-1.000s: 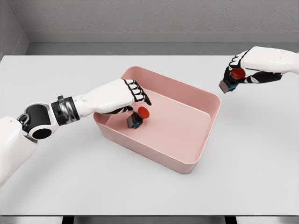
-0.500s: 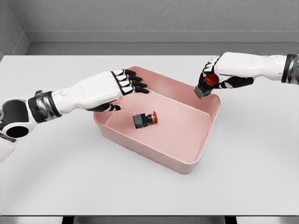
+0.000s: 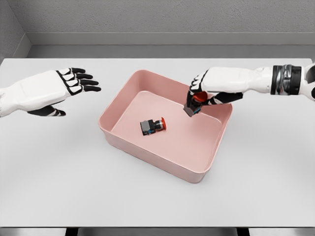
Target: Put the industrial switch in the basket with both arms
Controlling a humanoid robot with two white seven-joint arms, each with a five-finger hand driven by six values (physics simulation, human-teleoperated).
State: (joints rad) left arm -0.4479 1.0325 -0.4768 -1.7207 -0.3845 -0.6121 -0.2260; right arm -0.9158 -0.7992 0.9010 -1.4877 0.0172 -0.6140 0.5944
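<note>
A: Largest first. What fills the frame?

B: Pale grey worktop (image 3: 64, 177), edge to edge. Pink basket (image 3: 216, 142) sits at centre, turned at an angle, open side up.

A: Arms?

B: Right arm enters from the right edge, upper half. Right hand (image 3: 209, 88) hangs over the basket's upper right part. Left hand (image 3: 47, 91) is at the upper left of the frame, above the worktop, well apart from the basket, fingers (image 3: 83, 82) spread and holding nothing.

A: Switches?

B: Two. First industrial switch (image 3: 151, 126) lies on its side on the basket floor, left of centre, red button pointing right, touched by no hand. Second industrial switch (image 3: 193, 105) is gripped by the right hand: fingers curled around its red cap, dark body hanging below them, tilted, inside the basket's outline near the far right wall. Contact with the floor: cannot tell.
</note>
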